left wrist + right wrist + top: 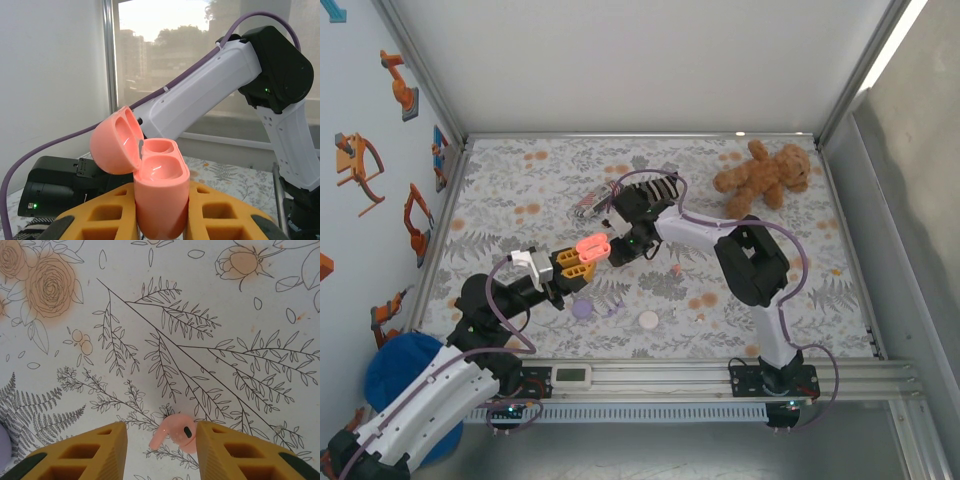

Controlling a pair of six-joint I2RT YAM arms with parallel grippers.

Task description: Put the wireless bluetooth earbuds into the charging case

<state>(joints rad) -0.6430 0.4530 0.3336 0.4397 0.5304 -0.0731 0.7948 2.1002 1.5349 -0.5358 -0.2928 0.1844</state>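
A salmon-pink earbud (176, 436) sits between the yellow fingers (85, 452) of the right gripper (161, 429). The jaws stand spread: the bud lies close against one finger, and a clear gap separates its stem from the other. Whether it rests on the cloth or hangs just above it cannot be told.

High above it, the left gripper (586, 251) pinches the charging case (161, 185) by its lower body and holds it upright, with the hinged lid swung open and tilted back. Both wells in the case are bare.

The left arm (440, 385) reaches in from the near left corner, its forearm stretched toward the middle. The right arm (750, 262) rises from its base, folds at the elbow and doubles back leftward, so the right gripper (626, 240) is well below the case (593, 245) at mid-table.

The earbud is glossy plastic, bean-shaped, with a short stem and a dark oval spot. The case is the same smooth pink, rounded like a pebble. The fingers are blocky, with rectangular cut-outs.

The tablecloth (520, 190) is pale, printed with grey ferns and orange roses. On it lie a purple round case (582, 308), a white round case (648, 320) and, at the far right, a brown teddy bear (760, 172). White panels wall the table, and an aluminium rail (660, 372) runs along the near edge.
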